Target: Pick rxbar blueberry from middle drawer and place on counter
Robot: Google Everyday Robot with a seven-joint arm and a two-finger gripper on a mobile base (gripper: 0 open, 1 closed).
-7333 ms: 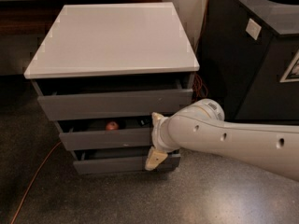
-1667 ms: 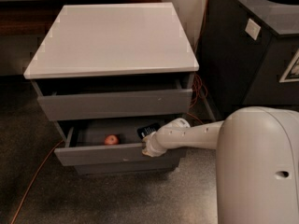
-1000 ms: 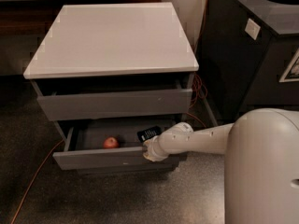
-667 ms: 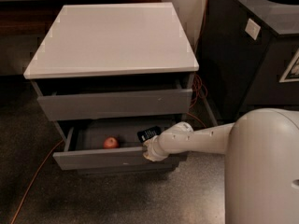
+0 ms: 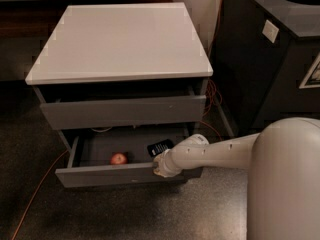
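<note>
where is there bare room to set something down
The whole counter is bare. In the middle drawer, the floor left of the red apple is free; the right side is crowded by the rxbar blueberry and the gripper.

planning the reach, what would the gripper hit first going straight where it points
Probably the front panel of the middle drawer: the gripper sits at its top edge, pointing mostly down onto it. The red apple lies farther left inside; the rxbar blueberry is off that line. Depth is unclear.

Small dark blue-black wrapped bar (image 5: 160,148) lies flat, right of centre, in shallow grey middle drawer (image 5: 110,175), open under glossy white square counter (image 5: 120,39). Robot jaws at drawer front, near bar.
</note>
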